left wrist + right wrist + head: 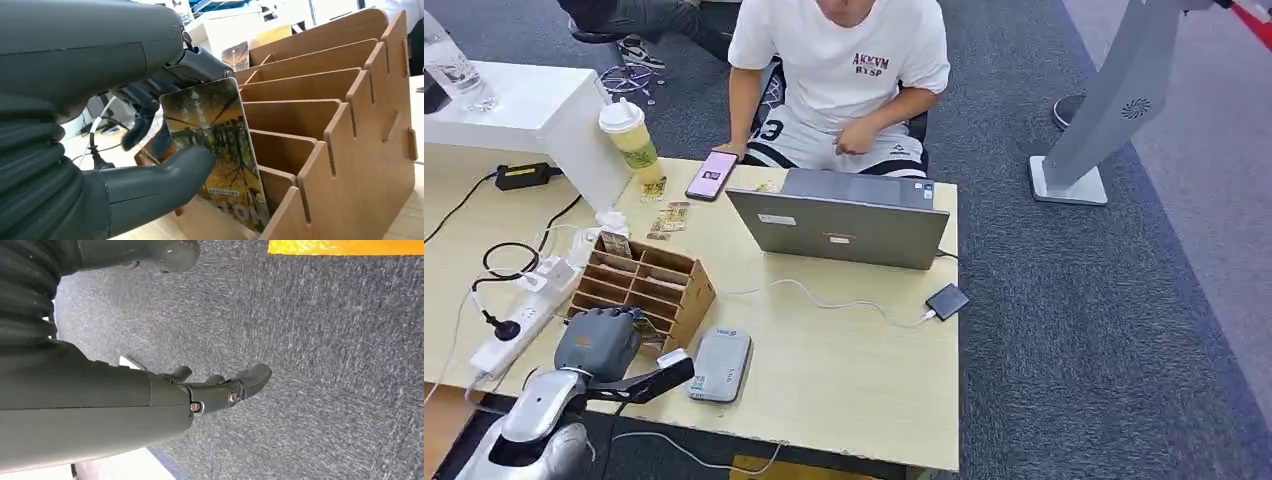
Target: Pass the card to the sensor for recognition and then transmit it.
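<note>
Left hand (150, 150) has its thumb and darker fingers clamped on a card (215, 150), the one with the yellow autumn-tree print, right at the wooden slotted card rack (320, 130). The card's lower end sits in one of the rack's front slots, with its long axis pointing up and out and leaning a bit. So I'd say it's the pull-out step, nothing scanned yet.

The bit that matters: the grey card reader (720, 365) lies flat on the desk (844, 380) just beside the rack, on the side away from the power strip (519, 325), near the desk's front edge. It's very close to that hand, so a lift and a short swing over should do it.

Right hand (220, 387) hangs over the carpet (325, 365), fingers loosely apart, holding nothing. Left is clearly the nearer one.
</note>
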